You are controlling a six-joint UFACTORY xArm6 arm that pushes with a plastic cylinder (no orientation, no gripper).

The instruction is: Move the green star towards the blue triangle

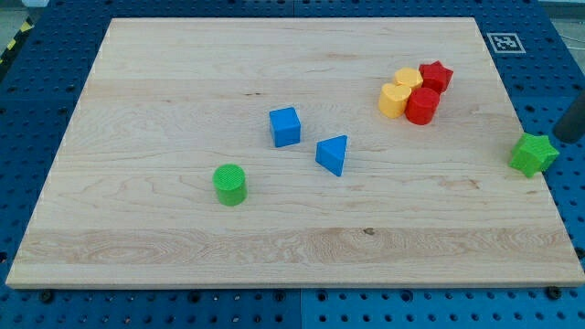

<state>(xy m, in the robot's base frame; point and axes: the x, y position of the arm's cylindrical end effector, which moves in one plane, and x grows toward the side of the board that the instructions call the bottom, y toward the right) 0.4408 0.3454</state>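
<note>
The green star [534, 153] sits at the board's right edge, partly over it. The blue triangle [333, 154] lies near the board's middle, far to the star's left. My rod comes in from the view's right edge, and my tip [555, 138] is just to the upper right of the green star, close to it or touching it.
A blue cube [285, 126] stands just upper left of the triangle. A green cylinder [230, 185] is lower left. At the upper right are a red star [436, 76], a red cylinder [422, 106] and two yellow blocks [399, 93]. The wooden board [164, 91] lies on a blue pegboard.
</note>
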